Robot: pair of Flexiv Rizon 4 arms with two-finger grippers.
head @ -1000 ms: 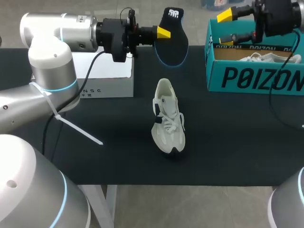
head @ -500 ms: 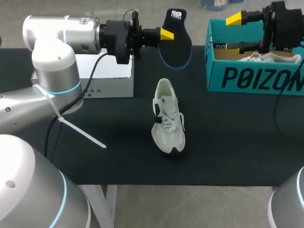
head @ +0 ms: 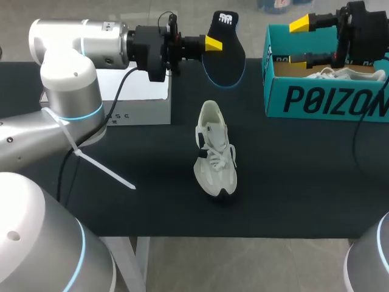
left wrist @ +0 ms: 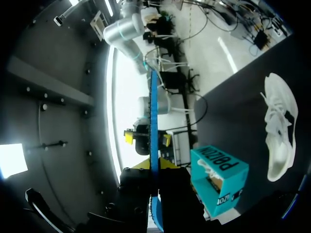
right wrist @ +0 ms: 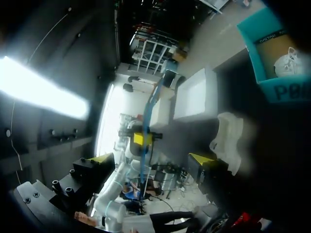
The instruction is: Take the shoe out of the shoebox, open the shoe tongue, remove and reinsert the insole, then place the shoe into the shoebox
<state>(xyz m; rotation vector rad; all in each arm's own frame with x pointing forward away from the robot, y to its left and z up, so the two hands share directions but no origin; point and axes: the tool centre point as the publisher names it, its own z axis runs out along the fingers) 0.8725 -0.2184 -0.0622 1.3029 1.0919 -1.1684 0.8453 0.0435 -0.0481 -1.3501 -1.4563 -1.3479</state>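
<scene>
Head view evenly lit; wrist views dim, glare-streaked.

Long table (head: 152, 194) w/ matte black top, straight front edge. One white metal leg (head: 141, 261) shows under it, twd the left. Smooth grey floor (head: 243, 267) lies below the front edge & again past the far edge. In left wrist view the dark top meets that pale floor, w/ a white streak on it. In right wrist view a bright white strip light (right wrist: 43, 87) glows overhead; surroundings dim.

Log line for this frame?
left gripper: shut on insole, above table | right gripper: open, near shoebox | shoe: on table
</scene>
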